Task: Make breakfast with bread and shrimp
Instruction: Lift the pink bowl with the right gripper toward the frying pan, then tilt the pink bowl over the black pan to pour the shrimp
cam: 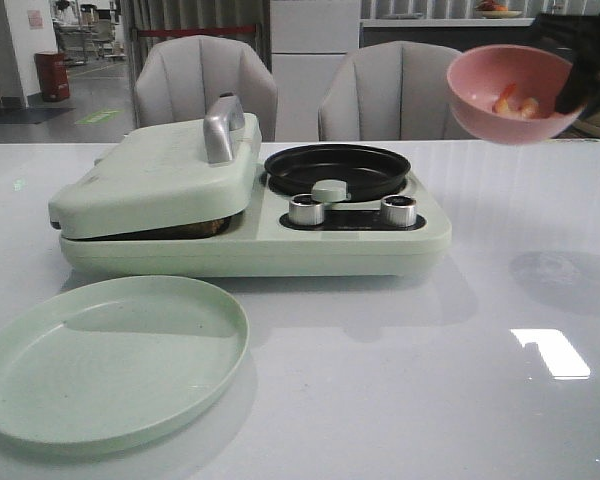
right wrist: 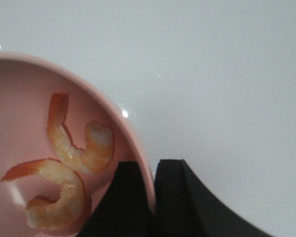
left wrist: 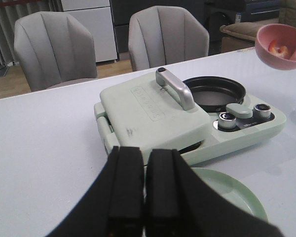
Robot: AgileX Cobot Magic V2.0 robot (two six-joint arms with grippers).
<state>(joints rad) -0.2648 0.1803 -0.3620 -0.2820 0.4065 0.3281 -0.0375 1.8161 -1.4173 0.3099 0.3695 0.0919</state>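
R claw pinches rim of pink bowl, shrimp inside, held up over far right edge. L claw shut, empty, near left edge. Cooker mid-table, lid down; green plate front left.

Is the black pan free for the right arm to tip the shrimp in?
Probably yes: the pan sits open and empty, and the right gripper holds the pink bowl of shrimp in the air beside it.
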